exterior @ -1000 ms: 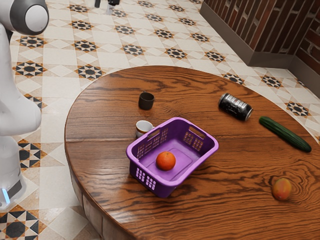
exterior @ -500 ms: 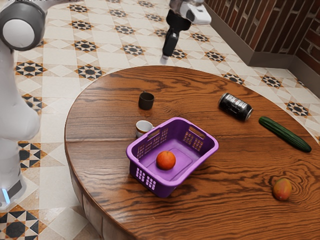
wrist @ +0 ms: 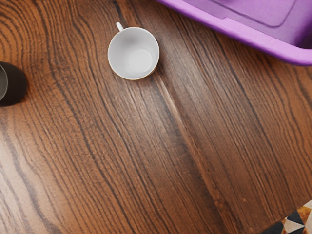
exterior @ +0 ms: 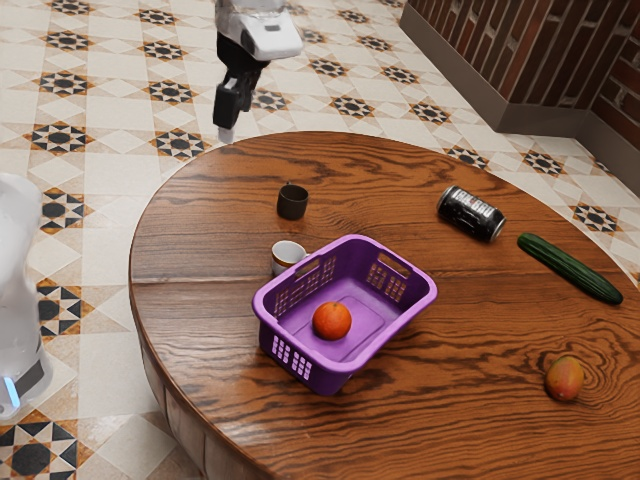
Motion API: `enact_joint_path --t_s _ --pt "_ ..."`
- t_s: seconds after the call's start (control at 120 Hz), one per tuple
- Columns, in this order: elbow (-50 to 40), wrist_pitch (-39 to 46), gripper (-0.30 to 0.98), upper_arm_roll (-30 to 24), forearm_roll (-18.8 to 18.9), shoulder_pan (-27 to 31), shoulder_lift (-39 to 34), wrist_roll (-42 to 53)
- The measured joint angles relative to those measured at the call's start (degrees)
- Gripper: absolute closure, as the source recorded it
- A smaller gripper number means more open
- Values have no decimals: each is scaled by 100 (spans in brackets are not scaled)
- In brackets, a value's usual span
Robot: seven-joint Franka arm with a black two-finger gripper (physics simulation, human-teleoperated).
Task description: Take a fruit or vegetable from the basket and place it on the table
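Gripper (exterior: 227, 131), one, raised above round wooden table (exterior: 470, 330); open or closed, cannot tell. Orange (exterior: 332, 321), one, inside purple basket (exterior: 335, 380); walls all round, top open. White cup (wrist: 134, 56), just beside basket, apart. Wood spans between basket and mango (exterior: 564, 379).

In the exterior view, the Franka arm's white lower link (exterior: 16, 240) rises at the left edge above its base (exterior: 20, 350) (a slim blue light (exterior: 12, 391) glows there). Near the top, the white hand (exterior: 262, 32) carries the black gripper (exterior: 227, 134), which points downward, tilted slightly, its tip leaning toward the exterior view's left.
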Motion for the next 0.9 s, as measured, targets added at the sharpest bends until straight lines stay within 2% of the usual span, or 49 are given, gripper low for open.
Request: enact_joint_path --t_s 0.125,0.233,0.367,0.642,0.75,0.9 --pt "-1058 1539 2 1093 155 -301 -45 -142" --pt "-1193 2599 2 1508 266 -518 -48 -241" --pt "-1164 3341 2 2010 331 -1376 189 -343" --pt "-1190 3811 2 2011 361 -3153 442 -497" --pt "-1187 3683 2 2046 359 -3443 786 -543" --pt "-1093 3548 2 2622 356 -4077 1460 -596"
